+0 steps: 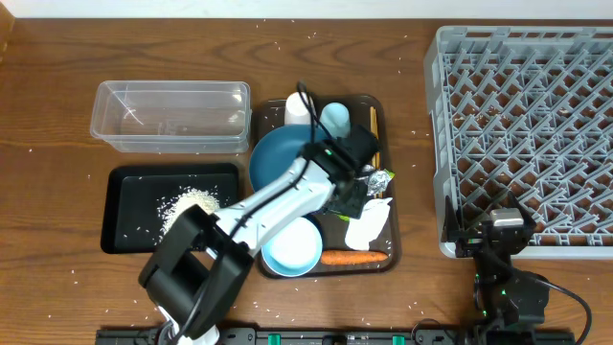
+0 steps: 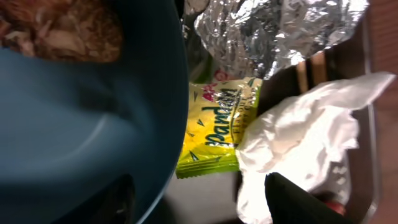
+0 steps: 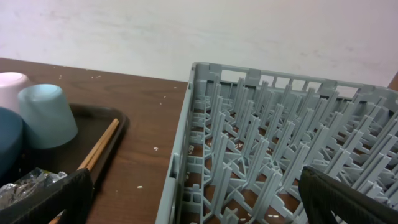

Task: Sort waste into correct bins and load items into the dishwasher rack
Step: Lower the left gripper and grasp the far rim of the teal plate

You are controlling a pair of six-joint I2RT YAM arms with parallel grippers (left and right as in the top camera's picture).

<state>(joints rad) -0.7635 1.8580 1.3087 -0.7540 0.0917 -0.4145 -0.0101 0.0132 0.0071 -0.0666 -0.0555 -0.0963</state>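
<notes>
My left gripper is open low over the brown serving tray, its fingers straddling the green-yellow wrapper. One finger is at the dark blue plate, which carries the brown food lump. The other is at the white napkin. Silver foil lies just beyond. The carrot lies beside the white bowl. My right gripper is open and empty at the front left corner of the grey rack.
The clear container stands at the back left. The black tray in front of it holds rice. The white cup, light blue cup and chopsticks are at the back of the serving tray.
</notes>
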